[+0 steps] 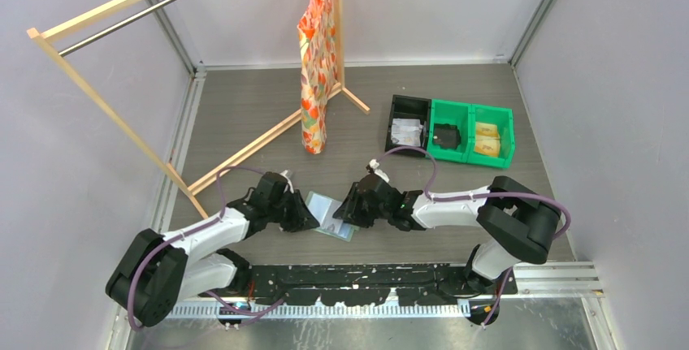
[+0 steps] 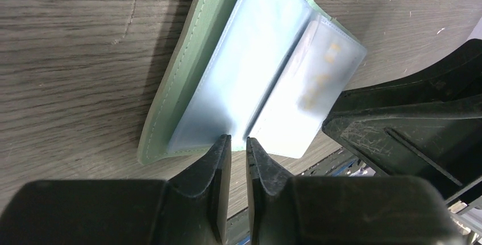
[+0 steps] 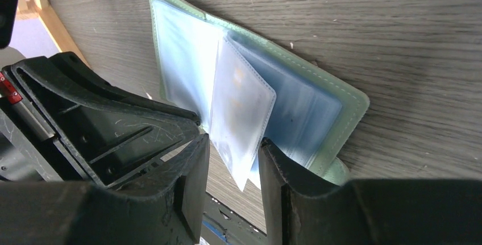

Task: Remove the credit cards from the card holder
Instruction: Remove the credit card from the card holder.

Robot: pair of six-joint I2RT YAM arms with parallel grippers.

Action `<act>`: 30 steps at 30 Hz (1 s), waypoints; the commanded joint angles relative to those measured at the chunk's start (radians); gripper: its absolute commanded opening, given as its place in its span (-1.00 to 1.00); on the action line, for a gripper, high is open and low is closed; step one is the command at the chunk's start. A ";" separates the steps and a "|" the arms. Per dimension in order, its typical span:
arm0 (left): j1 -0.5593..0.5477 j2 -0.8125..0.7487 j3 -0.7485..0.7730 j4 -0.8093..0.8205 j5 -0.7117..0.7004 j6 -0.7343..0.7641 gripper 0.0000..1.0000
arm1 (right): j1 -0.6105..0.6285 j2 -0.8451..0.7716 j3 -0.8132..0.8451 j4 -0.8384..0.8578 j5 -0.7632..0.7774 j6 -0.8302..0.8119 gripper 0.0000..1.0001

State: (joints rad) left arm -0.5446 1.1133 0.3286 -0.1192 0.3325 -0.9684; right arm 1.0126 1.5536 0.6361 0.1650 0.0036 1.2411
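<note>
My left gripper (image 2: 239, 142) has its fingers almost together, only a thin slit between them. The tips sit at the near edge of the card holder (image 2: 182, 57), and I cannot tell whether they pinch anything. The card holder lies open on the table (image 2: 68, 57) between my two arms, green cover down. My right gripper (image 3: 233, 160) stands with fingers apart, one on either side of a raised sleeve (image 3: 241, 108), not closed on it. Blurred yellowish marks show through that sleeve.
</note>
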 commanded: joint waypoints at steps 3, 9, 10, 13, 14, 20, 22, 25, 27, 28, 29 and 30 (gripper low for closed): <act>0.003 -0.073 0.060 -0.158 -0.067 0.048 -0.64 | 0.006 -0.023 0.058 0.052 -0.046 -0.043 -0.16; 0.009 -0.192 0.125 -0.333 -0.174 0.081 -0.64 | 0.011 0.029 0.127 0.051 -0.068 -0.072 -0.16; 0.010 -0.200 0.131 -0.351 -0.179 0.083 -0.64 | 0.012 0.036 0.137 0.051 -0.070 -0.077 -0.16; 0.017 -0.231 0.139 -0.389 -0.203 0.083 -0.64 | 0.015 0.071 0.178 0.047 -0.075 -0.091 -0.16; 0.019 -0.237 0.138 -0.396 -0.208 0.082 -0.65 | 0.014 0.088 0.192 0.047 -0.079 -0.096 -0.16; 0.033 -0.253 0.145 -0.450 -0.259 0.059 -0.65 | 0.016 0.183 0.261 0.060 -0.091 -0.111 -0.16; 0.039 -0.263 0.146 -0.464 -0.272 0.059 -0.63 | 0.016 0.199 0.275 0.058 -0.093 -0.117 -0.16; 0.044 -0.282 0.151 -0.473 -0.279 0.063 -0.60 | 0.017 0.195 0.276 0.049 -0.087 -0.123 -0.16; 0.044 -0.284 0.151 -0.470 -0.278 0.066 -0.59 | 0.015 0.172 0.265 0.035 -0.073 -0.130 -0.16; 0.045 -0.282 0.151 -0.461 -0.272 0.070 -0.59 | 0.016 0.159 0.259 0.024 -0.064 -0.133 -0.16; 0.045 -0.274 0.151 -0.446 -0.261 0.075 -0.58 | 0.016 0.147 0.252 0.011 -0.056 -0.136 -0.16; 0.046 -0.264 0.151 -0.432 -0.250 0.079 -0.58 | 0.015 0.129 0.241 0.003 -0.048 -0.137 -0.16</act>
State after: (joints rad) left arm -0.5056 0.8425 0.4412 -0.5743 0.0814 -0.9081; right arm 1.0241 1.7615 0.8761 0.1871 -0.0738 1.1301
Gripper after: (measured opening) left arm 0.206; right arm 0.421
